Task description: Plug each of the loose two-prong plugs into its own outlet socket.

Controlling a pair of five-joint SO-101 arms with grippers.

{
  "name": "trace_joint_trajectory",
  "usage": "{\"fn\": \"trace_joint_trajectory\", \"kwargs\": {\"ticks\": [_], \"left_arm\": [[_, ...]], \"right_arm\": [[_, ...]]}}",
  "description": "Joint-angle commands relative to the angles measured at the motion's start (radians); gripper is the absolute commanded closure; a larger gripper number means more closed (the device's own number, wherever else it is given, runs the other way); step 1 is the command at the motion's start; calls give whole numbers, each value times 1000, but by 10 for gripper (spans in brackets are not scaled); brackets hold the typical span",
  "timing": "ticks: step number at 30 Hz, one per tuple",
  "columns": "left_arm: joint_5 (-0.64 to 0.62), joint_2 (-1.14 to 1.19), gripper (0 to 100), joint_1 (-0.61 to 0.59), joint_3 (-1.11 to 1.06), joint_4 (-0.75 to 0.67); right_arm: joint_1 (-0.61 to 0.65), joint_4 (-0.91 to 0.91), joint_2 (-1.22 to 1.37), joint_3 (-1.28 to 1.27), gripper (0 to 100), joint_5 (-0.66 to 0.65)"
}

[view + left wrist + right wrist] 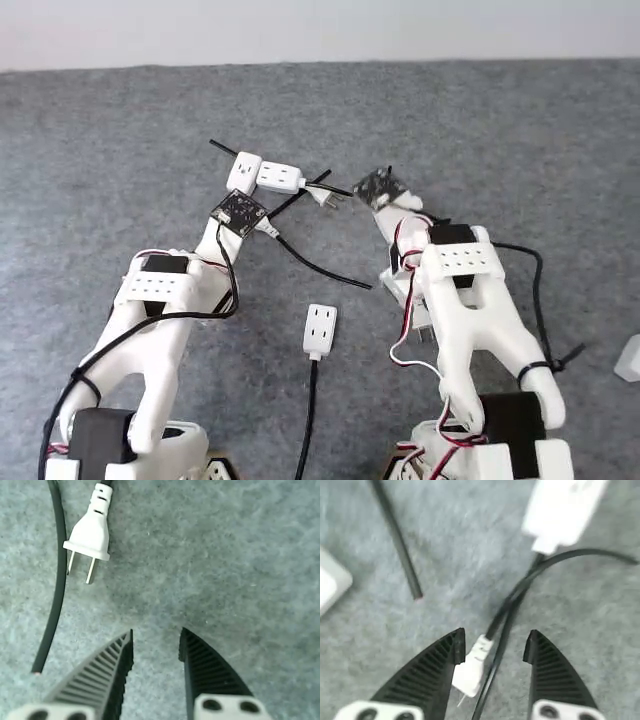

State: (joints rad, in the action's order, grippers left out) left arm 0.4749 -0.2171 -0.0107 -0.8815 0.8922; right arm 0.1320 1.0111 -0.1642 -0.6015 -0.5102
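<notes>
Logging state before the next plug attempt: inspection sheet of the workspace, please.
Surface: grey carpet-like mat, flat.
Job's things: first plug lies loose ahead of left gripper; second plug lies between right gripper's fingers; outlet tap far middle; outlet socket between arms, nothing plugged in.
Clutter: small white object at right edge, unidentified.
Grippers: both open, nothing clamped.
Cables: black cords trail across mat; one passes between right gripper's fingers.
Surroundings: pale wall behind table.
</notes>
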Motion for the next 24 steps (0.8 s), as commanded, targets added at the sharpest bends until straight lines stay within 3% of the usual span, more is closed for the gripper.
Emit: {"fn": "trace_joint_trajectory", "kwargs": {"ticks": [1, 5, 14, 24], "left_arm": [[-5, 2, 855, -5, 47, -12], [-3, 2, 855, -5, 47, -14], [-3, 2, 855, -6, 45, -14], [-3, 5, 855, -6, 48, -14]], "right_arm": [[13, 42, -1, 110, 857, 117], [-4, 81, -1, 138, 989, 210], [-39, 140, 10, 61, 989, 181], [-64, 104, 147, 63, 990, 29]]}}
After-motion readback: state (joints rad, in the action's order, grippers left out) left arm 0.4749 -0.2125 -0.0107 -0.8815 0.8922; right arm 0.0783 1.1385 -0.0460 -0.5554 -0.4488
